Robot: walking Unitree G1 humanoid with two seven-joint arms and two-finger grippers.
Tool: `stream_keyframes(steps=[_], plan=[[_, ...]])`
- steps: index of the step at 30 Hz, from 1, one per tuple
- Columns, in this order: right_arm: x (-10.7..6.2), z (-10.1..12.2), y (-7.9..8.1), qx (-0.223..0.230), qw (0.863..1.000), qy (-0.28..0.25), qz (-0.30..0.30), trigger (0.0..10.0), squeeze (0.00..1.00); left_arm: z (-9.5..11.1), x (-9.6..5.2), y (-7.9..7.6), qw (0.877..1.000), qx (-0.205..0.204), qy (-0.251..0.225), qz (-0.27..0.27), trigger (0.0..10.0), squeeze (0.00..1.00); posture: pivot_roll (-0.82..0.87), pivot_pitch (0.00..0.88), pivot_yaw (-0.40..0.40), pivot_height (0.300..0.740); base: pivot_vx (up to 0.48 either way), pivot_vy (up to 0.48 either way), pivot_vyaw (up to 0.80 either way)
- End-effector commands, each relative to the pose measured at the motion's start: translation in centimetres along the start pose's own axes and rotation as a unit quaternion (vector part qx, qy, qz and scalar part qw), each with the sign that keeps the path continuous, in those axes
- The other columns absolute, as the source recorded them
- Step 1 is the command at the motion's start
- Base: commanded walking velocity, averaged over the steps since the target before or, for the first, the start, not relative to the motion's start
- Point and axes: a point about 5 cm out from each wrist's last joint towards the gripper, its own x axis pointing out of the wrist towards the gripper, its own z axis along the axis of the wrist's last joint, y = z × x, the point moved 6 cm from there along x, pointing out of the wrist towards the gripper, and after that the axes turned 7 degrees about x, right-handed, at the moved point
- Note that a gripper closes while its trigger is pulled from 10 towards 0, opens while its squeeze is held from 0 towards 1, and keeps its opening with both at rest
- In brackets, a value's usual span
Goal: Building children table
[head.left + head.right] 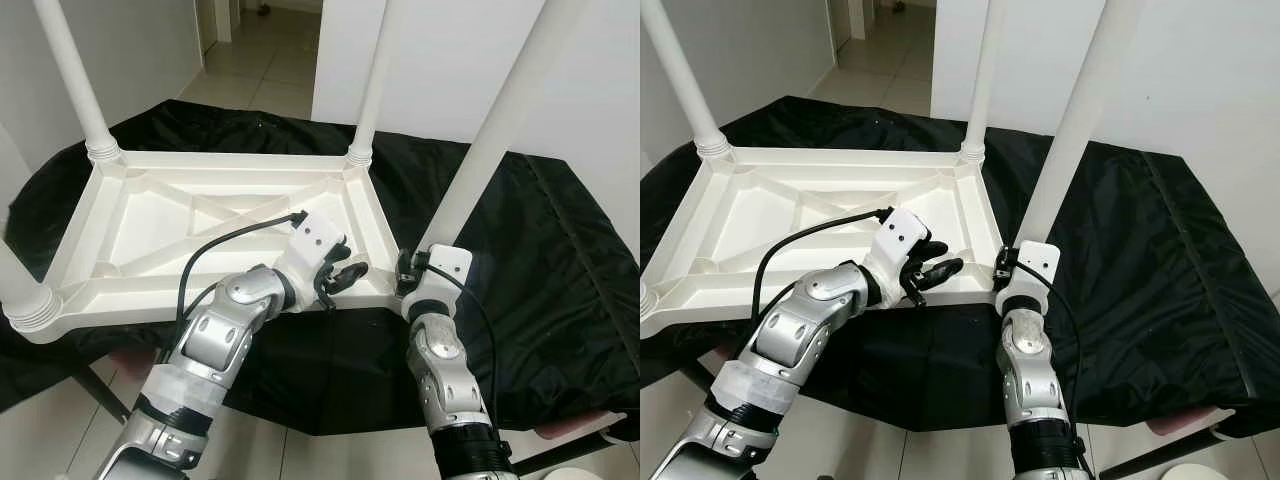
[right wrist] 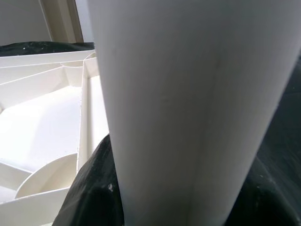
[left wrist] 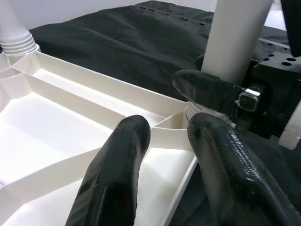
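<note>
White plastic, ribbed underneath: a child's tabletop lies upside down on a black cloth covering the table, so its corner sockets face up for the legs. Legs rise from its corners, two at the far side. The right gripper clasps the base of the near-right leg, its black fingers closed around the tube just above the corner socket, probably to steady or press it home. The left gripper hovers over the tabletop's near rim just beside that corner, fingers slightly parted and holding nothing. Pale floor tiles lie beyond.
</note>
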Motion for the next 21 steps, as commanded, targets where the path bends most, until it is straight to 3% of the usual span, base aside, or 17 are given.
stream_keyframes(steps=[1, 2, 3, 4, 10, 16, 17, 21], plan=[[-0.2, 0.0, -0.6, -0.004, 1.000, 0.001, -0.007, 10.0, 0.37, -0.2, -0.1, 1.9, 0.997, 0.004, 0.008, 0.081, 10.0, 0.00, 0.07, 0.000, -0.090, 0.740, 0.000, 0.000, 0.00], [-0.3, 0.2, -0.4, 0.001, 1.000, -0.003, 0.001, 10.0, 0.84, -0.2, -0.1, 1.9, 0.997, 0.005, 0.007, 0.083, 10.0, 0.00, 0.07, 0.000, -0.090, 0.740, 0.000, 0.000, 0.00], [-0.4, 0.4, -0.2, 0.005, 1.000, -0.006, 0.007, 10.0, 0.84, -0.1, -0.1, 2.0, 0.996, 0.006, 0.006, 0.084, 10.0, 0.00, 0.07, 0.000, -0.088, 0.740, 0.000, 0.000, 0.00], [-0.5, 0.5, -0.3, 0.007, 1.000, -0.009, 0.008, 10.0, 1.00, -0.1, -0.1, 2.0, 0.996, 0.006, 0.004, 0.085, 10.0, 0.00, 0.07, 0.000, -0.084, 0.740, 0.000, 0.000, 0.00], [-0.7, 0.7, -1.2, 0.017, 1.000, -0.016, 0.006, 10.0, 1.00, 0.0, -0.1, 1.8, 0.997, 0.014, -0.003, 0.080, 10.0, 0.00, 0.07, 0.003, -0.080, 0.740, 0.000, 0.000, 0.00], [-0.9, 0.3, -1.7, -0.008, 1.000, -0.002, 0.026, 10.0, 1.00, -0.2, 0.0, 1.6, 0.998, 0.017, 0.002, 0.068, 10.0, 0.00, 0.06, 0.015, -0.062, 0.740, 0.000, 0.000, 0.00], [-0.9, 0.2, -1.7, -0.014, 0.999, 0.003, 0.034, 10.0, 0.00, -0.1, 0.0, 1.4, 0.998, 0.018, 0.000, 0.061, 10.0, 0.00, 0.06, 0.015, -0.062, 0.740, 0.000, 0.000, 0.00], [-1.4, 0.8, -1.0, -0.004, 0.995, -0.004, 0.096, 10.0, 0.00, 0.1, -0.1, 0.7, 0.999, 0.026, -0.014, 0.032, 10.0, 0.00, 0.04, 0.024, -0.039, 0.740, 0.000, 0.000, 0.00]])
